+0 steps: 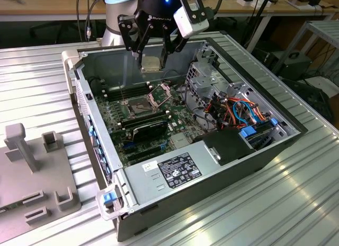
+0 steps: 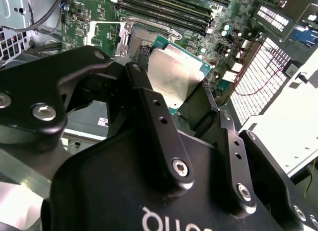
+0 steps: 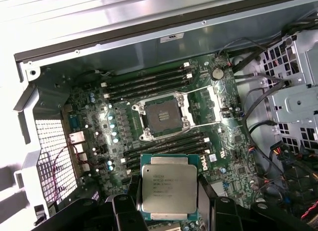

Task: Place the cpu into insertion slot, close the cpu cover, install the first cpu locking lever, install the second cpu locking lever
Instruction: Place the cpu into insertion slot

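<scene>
My gripper hangs above the open computer case, shut on the cpu, a flat silver-grey square chip held by two opposite edges. In both wrist views the cpu sits between the black fingers. The insertion slot lies bare on the green board, below the chip and apart from it. The cpu cover is swung open beside the slot. In the second wrist view, part of the insertion slot and the cpu cover show past the chip.
Long black memory slots flank the socket on both sides. A power supply fills the case's near side, and a metal drive cage with coloured cables stands at the exterior view's right. A grey fixture sits outside the case at the left.
</scene>
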You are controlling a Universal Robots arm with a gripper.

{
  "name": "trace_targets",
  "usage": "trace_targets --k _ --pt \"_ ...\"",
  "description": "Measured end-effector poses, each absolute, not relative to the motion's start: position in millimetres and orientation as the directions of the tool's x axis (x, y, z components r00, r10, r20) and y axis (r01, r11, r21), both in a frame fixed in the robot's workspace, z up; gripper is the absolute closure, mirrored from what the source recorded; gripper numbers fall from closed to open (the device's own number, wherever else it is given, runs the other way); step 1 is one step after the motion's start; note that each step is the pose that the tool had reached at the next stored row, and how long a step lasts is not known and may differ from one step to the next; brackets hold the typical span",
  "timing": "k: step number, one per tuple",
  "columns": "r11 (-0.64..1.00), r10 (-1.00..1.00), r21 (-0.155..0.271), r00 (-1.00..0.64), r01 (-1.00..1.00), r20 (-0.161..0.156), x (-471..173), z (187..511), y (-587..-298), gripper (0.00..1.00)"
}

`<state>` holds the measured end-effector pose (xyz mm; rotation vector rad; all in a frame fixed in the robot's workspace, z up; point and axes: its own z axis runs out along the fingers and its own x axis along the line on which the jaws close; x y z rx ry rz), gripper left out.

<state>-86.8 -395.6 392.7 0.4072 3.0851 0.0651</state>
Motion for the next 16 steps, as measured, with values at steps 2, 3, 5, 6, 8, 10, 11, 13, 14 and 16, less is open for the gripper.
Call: trace_targets --k 2,3,5,6,8,10,11,13,14,16 --pt "0.959 0.28 0.045 -0.96 0.279 -0.023 -86.9 392.7 -395.6 0.45" --pt "0.955 0.296 0.045 -0.955 0.294 -0.023 -86.9 392.6 -395.6 0.45" --pt "0.945 0.325 0.045 -0.945 0.324 -0.023 -86.8 392.5 -395.6 0.45" --pt "0.94 0.339 0.045 -0.94 0.338 -0.023 -86.8 392.5 -395.6 0.45" --pt "0.927 0.373 0.045 -0.928 0.371 -0.023 -86.9 392.4 -395.6 0.45" --pt "0.914 0.405 0.045 -0.914 0.404 -0.023 -86.8 392.2 -395.6 0.45" --pt "0.905 0.424 0.045 -0.905 0.423 -0.023 -86.8 392.2 -395.6 0.45" --pt "0.892 0.451 0.045 -0.892 0.45 -0.023 -86.8 392.0 -395.6 0.45" --pt "0.885 0.465 0.045 -0.885 0.463 -0.023 -86.8 392.0 -395.6 0.45" --pt "0.87 0.492 0.045 -0.87 0.491 -0.023 -86.8 391.9 -395.6 0.45"
